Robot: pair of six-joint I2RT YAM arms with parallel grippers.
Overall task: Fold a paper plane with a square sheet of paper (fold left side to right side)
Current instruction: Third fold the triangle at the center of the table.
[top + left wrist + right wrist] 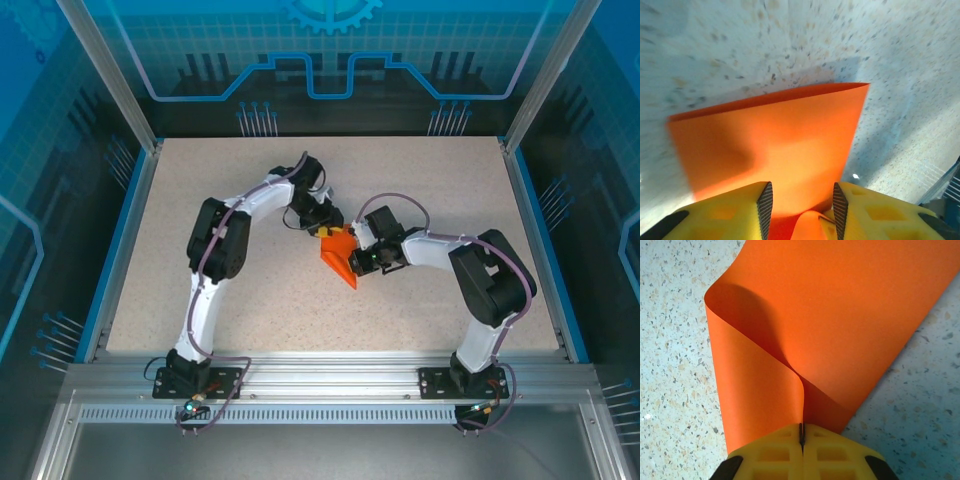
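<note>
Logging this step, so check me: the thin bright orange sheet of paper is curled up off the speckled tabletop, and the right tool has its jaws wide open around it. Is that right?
Not quite. The right tool is not open: its jaws are shut, pinching the thin bright orange sheet of paper where it curls together. The right wrist view shows this. The rest stands.
</note>
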